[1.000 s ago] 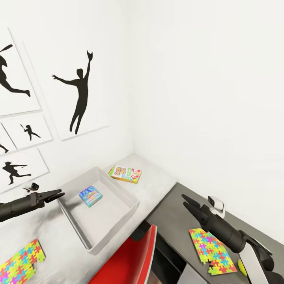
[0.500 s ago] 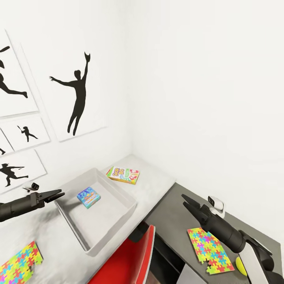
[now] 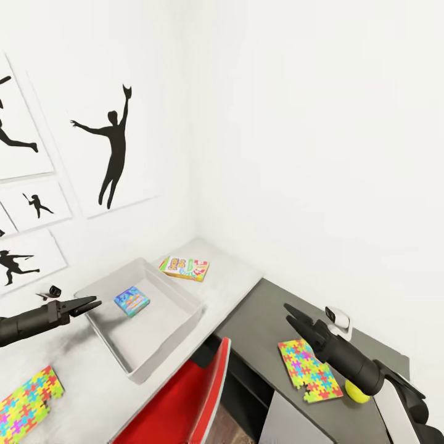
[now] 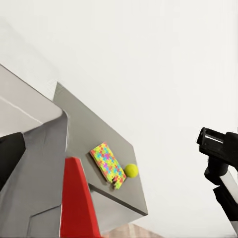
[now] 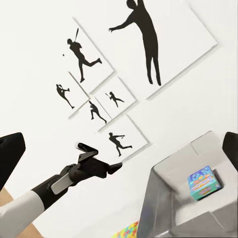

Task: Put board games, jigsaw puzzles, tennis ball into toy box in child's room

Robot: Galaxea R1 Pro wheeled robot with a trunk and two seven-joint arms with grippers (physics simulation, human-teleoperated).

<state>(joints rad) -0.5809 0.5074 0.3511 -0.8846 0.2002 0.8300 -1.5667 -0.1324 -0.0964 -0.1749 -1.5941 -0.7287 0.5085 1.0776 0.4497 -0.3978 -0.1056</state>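
The table (image 3: 246,290) carries the toy box (image 3: 176,336), with 1 blue game (image 3: 131,300) inside. My left claw (image 3: 92,303), tips apart, and my right claw (image 3: 288,313), tips apart, both hang free. 2 puzzles (image 3: 308,371) (image 3: 28,394), a 2nd game (image 3: 184,268) and the ball (image 3: 355,391) lie outside.

Matt grey plastic toy box (image 3: 185,320), speckled light table (image 3: 237,280), glossy red chair (image 3: 203,394)

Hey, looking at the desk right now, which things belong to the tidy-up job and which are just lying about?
Job: toy box, blue board game inside it, board game beside it, two jigsaw puzzles, tennis ball.
Lying about: red chair, wall pictures.
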